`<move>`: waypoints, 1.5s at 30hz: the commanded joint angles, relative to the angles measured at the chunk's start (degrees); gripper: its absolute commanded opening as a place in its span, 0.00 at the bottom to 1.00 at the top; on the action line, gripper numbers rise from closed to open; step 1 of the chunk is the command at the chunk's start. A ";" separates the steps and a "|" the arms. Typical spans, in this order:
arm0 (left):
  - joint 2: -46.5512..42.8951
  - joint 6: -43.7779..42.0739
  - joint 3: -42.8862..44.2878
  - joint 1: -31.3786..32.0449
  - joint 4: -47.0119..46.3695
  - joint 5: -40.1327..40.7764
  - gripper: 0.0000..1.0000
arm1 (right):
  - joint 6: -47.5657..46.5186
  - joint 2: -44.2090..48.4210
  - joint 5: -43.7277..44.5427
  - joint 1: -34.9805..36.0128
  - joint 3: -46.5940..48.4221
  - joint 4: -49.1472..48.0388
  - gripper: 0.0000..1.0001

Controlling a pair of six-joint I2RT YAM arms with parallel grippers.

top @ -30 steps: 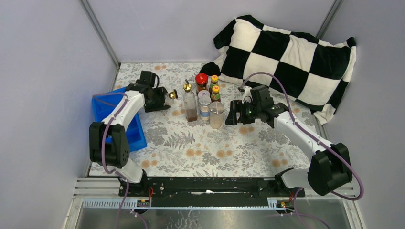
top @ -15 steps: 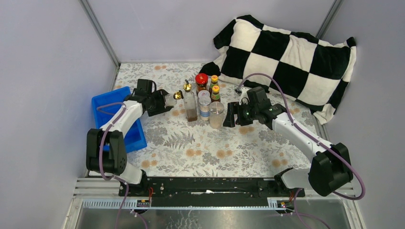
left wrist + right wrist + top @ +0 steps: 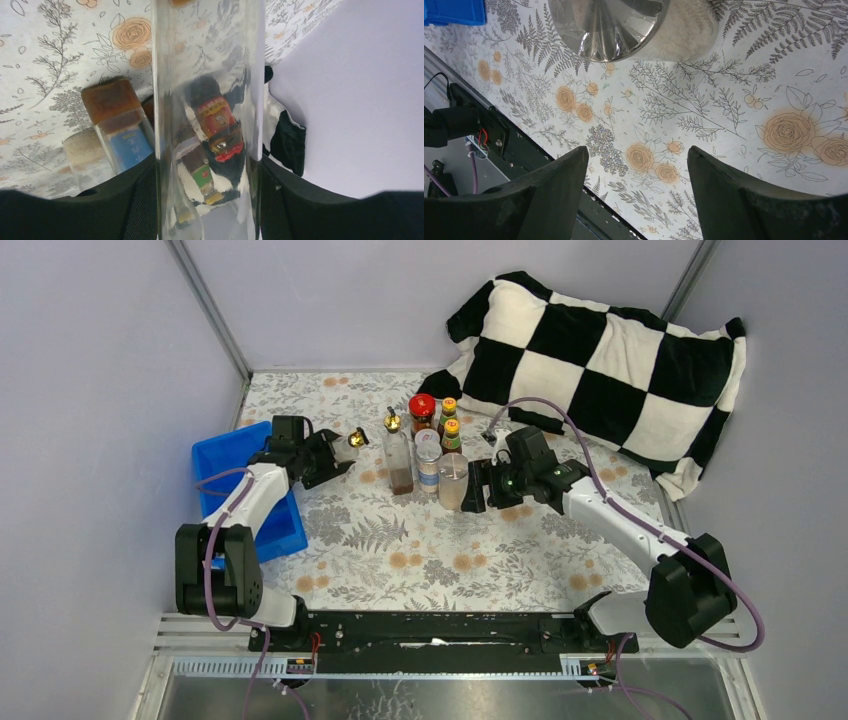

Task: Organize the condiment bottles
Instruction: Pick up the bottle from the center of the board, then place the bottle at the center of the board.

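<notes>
So one clear gold-spouted bottle [image 3: 353, 439] is pinched in the left tool [image 3: 335, 453] and tipped sideways, spout aimed at the group, between the blue tray [image 3: 225, 465] and the rest. The right tool [image 3: 478, 486] is spread wide just beside the silver-lidded shaker [image 3: 453, 480]. The other bottles [image 3: 422, 410] are bunched upright mid-tabletop [image 3: 420, 560].

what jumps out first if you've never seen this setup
The big black-and-white checkered pillow in the far right corner grabs the eye first. Next, the cluster of condiment bottles standing mid-table on the floral cloth, with the open right gripper just beside them. The left gripper holds a clear gold-spouted bottle tilted over, near the blue tray.
</notes>
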State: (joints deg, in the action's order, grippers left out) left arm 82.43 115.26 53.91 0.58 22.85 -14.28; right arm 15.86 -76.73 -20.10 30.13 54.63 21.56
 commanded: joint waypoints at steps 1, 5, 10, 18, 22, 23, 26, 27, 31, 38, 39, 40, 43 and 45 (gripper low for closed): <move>-1.37 4.87 -1.44 -0.37 -7.46 -3.84 0.00 | 0.70 -1.00 1.79 1.60 1.90 0.54 0.80; -1.68 7.16 -1.41 -0.33 -9.32 -5.02 0.00 | 0.94 -1.87 2.59 2.74 2.83 0.90 0.79; -3.99 10.45 -3.04 -0.38 -11.05 -4.18 0.00 | 0.82 -2.50 3.47 3.77 4.13 1.65 0.80; -5.25 14.71 -5.84 -0.32 -12.91 -5.54 0.00 | 0.62 -2.96 4.60 4.87 5.50 2.75 0.79; -4.42 15.50 -5.31 -0.45 -13.21 -5.37 0.00 | 0.90 -3.63 5.04 5.85 6.06 2.87 0.79; -4.13 15.47 -5.42 -0.49 -13.56 -5.49 0.00 | 0.90 -3.80 5.06 6.09 6.22 2.87 0.80; -3.37 15.60 -6.38 -0.49 -16.00 -5.47 0.07 | 0.80 -4.31 5.37 6.56 6.28 2.88 0.80; -3.10 15.58 -6.63 -0.49 -16.52 -5.61 0.08 | 0.72 -4.49 5.34 6.69 6.28 2.91 0.79; -1.88 16.02 -7.17 -0.49 -19.03 -6.35 0.09 | 0.52 -4.83 5.30 6.88 5.88 2.69 0.79; -1.89 16.39 -7.58 -0.49 -21.24 -9.05 0.02 | 0.07 -4.70 5.42 8.42 5.51 1.73 0.79; -2.23 16.35 -7.51 -0.49 -20.98 -9.43 0.00 | -0.03 -4.86 5.39 8.57 5.37 1.53 0.80; -2.80 16.32 -7.46 -0.49 -20.30 -9.40 0.00 | -0.04 -4.98 5.40 8.74 5.27 1.39 0.80; -4.69 15.81 -7.16 -0.49 -17.75 -9.20 0.00 | -0.04 -4.93 5.29 9.24 4.97 1.08 0.79; -5.64 15.41 -7.15 -0.49 -16.41 -9.77 0.00 | -0.24 -4.41 5.18 9.49 5.02 1.11 0.79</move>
State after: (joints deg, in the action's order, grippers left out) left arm 80.64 119.13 46.48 0.58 8.78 -21.21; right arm 16.29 -81.54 -15.49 38.65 58.33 23.46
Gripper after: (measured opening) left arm 0.630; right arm 0.796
